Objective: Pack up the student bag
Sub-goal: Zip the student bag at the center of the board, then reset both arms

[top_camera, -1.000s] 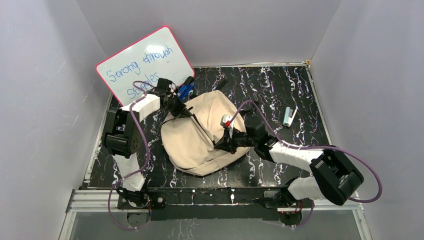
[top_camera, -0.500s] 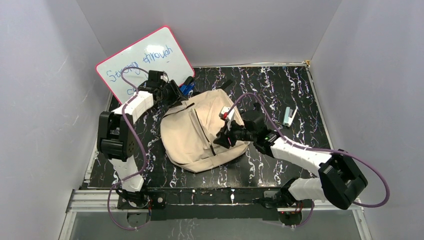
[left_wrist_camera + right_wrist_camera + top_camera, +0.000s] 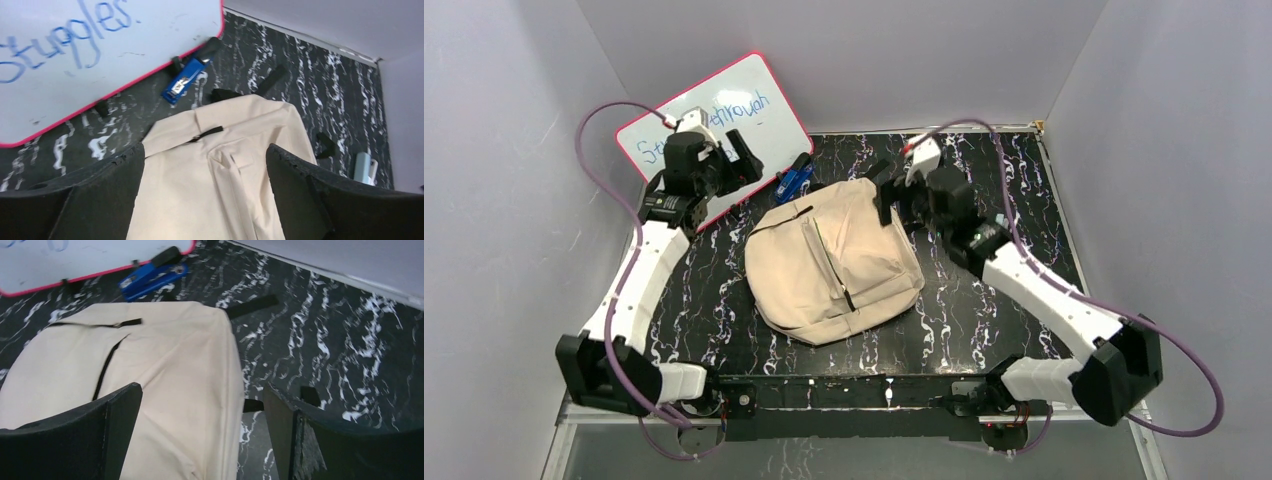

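The student bag (image 3: 834, 265) lies flat in the middle of the table, beige, its dark zipper line running along the top and its flaps shut. My left gripper (image 3: 736, 165) hangs raised off the bag's back left corner, in front of the whiteboard. Its jaws stand wide open and empty, and in the left wrist view the bag (image 3: 215, 175) lies well below the left gripper (image 3: 205, 165). My right gripper (image 3: 894, 200) hovers over the bag's back right corner, also open. Through the right gripper (image 3: 202, 410) I see the bag's right edge (image 3: 150, 365) lying untouched below.
A pink-rimmed whiteboard (image 3: 714, 130) with blue writing leans at the back left. A blue stapler (image 3: 794, 178) lies between it and the bag. A small pale teal item (image 3: 365, 167) lies on the table right of the bag. Black strap ends (image 3: 252, 305) stick out behind the bag.
Both grippers were shut low on the bag. They have opened, let go, and lifted up and towards the back. The bag has settled flatter.
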